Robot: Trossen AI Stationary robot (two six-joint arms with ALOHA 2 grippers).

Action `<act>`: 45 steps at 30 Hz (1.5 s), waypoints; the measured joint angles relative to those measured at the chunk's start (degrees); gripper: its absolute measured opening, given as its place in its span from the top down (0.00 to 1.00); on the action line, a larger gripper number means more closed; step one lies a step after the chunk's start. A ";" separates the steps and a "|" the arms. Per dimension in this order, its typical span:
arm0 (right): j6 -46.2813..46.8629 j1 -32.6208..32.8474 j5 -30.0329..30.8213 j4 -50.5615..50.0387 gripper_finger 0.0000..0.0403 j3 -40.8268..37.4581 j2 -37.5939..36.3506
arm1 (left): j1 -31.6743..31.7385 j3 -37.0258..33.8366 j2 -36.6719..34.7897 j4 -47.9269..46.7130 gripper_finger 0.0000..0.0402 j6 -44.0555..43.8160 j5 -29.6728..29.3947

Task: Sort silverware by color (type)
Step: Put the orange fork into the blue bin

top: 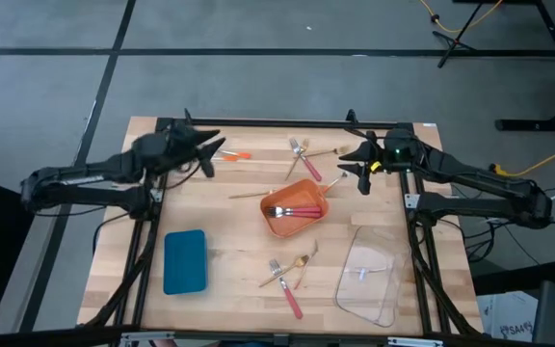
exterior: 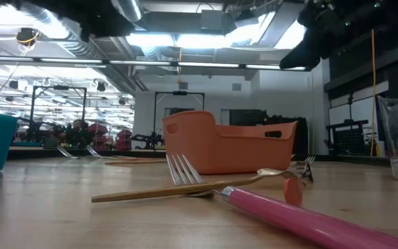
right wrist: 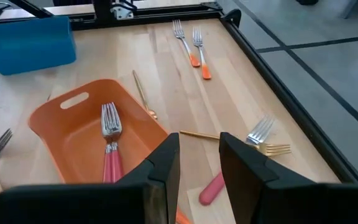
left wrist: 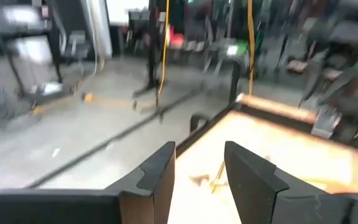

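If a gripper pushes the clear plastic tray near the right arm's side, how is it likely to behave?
The clear plastic tray looks thin-walled and nearly empty, so it is probably light and would slide easily on the smooth wooden table. Its low, wide shape makes tipping unlikely. Thin walls may flex if squeezed.

Matt wood table (top: 220, 217), seemingly plastic trays (top: 292, 227).

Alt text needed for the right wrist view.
The right gripper, fingers slightly apart and empty, hangs over a wooden table beside an orange tray holding pink-handled forks. Two orange-handled forks, gold forks and a blue tray lie beyond.
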 joint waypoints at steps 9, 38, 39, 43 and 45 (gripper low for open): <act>0.00 0.07 -0.46 -0.29 0.75 0.00 0.09 | 16.78 16.94 16.35 -21.73 0.67 -1.66 17.92; 0.00 0.09 -0.49 -0.92 0.75 0.00 0.09 | 35.12 21.08 42.29 -45.15 0.67 17.28 27.75; 0.00 0.09 -0.50 -0.99 0.75 0.00 0.09 | 35.12 21.08 43.03 -45.24 0.67 17.73 27.72; 0.01 0.09 -0.50 -1.86 0.75 0.00 0.09 | 35.12 21.08 45.73 -45.44 0.67 18.92 27.52; 0.01 0.09 -0.50 -2.30 0.75 0.00 0.09 | 35.12 21.08 46.99 -45.46 0.67 18.95 27.42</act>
